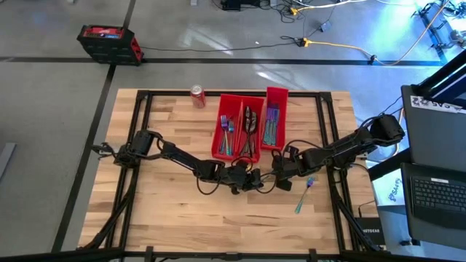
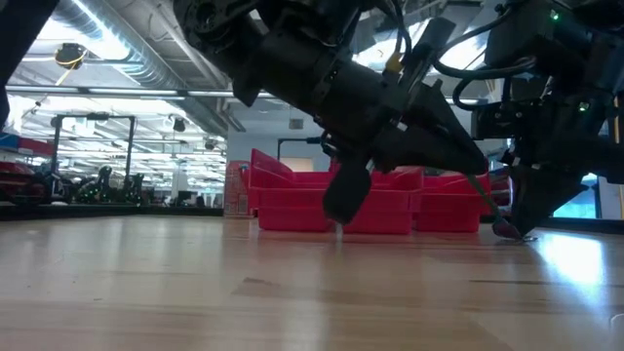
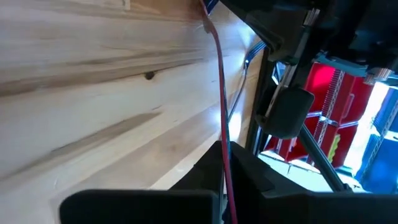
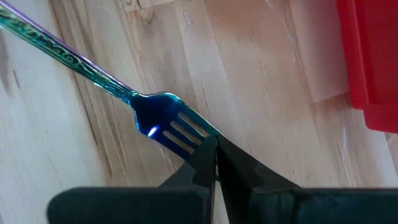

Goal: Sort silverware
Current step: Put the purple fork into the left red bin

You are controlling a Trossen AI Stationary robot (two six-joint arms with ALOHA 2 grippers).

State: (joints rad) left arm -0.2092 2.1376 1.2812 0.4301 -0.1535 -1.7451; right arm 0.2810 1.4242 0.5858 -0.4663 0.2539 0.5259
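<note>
High view puts my left gripper (image 1: 251, 180) low over bare wood just before the three red bins (image 1: 250, 125), fingers closed on a thin utensil. My right gripper (image 1: 285, 169) sits close beside it, fingers pressed together at the tines of a blue fork (image 4: 163, 124), which lies flat toward the table's (image 1: 167, 218) near right, open boards all round it. Sorted silverware (image 1: 248, 127) fills the bins.

Legible label: NETGEAR, on the black box.
</note>
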